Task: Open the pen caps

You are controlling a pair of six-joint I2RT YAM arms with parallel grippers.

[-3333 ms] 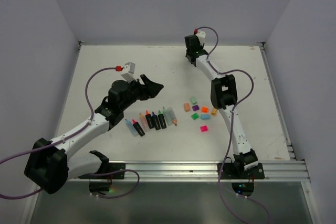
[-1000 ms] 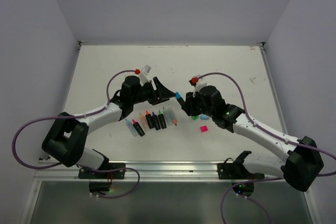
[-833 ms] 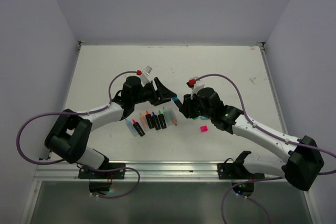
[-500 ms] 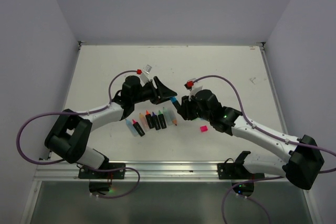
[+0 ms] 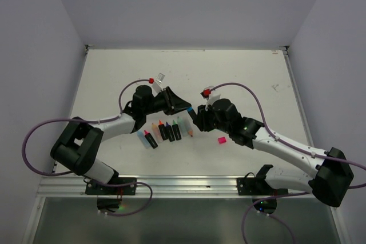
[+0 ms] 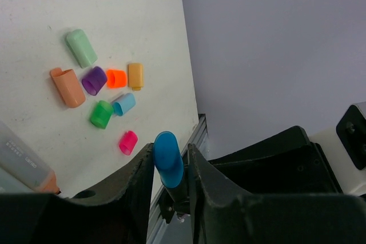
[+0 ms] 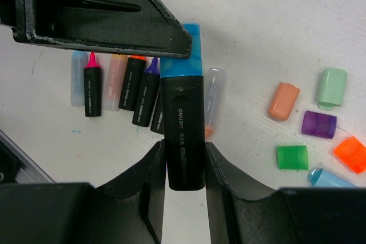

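On the table (image 5: 114, 72), a row of pens (image 5: 166, 131) left of the loose pen caps (image 6: 94, 80), another pen (image 7: 183, 135) above.

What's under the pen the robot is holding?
The table, with a row of open pens lying on it. The held pen and its blue cap cover part of that row, so one black pen there is mostly hidden.

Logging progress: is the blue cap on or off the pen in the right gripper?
On. The blue cap sits on the black pen, its tip inside the left gripper.
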